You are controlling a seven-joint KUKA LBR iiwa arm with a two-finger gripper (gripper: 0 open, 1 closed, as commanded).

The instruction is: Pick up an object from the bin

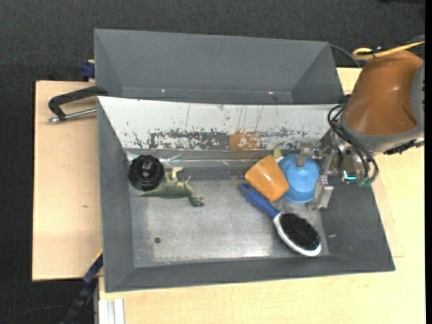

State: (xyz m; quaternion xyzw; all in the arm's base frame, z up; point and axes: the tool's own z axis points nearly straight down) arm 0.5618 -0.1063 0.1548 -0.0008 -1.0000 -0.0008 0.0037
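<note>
The gripper (325,183) hangs at the right of the bin (216,238), just beside a blue cup (302,179); I cannot tell whether it is apart or together. An orange cup (267,177) touches the blue one's left side, and a blue-handled hairbrush (297,231) lies just nearer. A green toy lizard (179,190) and a black round cap (145,171) lie far left.

Single camera above bin (223,66), tilted from near side, whole bin framed; arm enters right.

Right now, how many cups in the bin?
2: orange cup right of centre; blue cup just right of it, beside the gripper. Another could be hidden under it.
</note>
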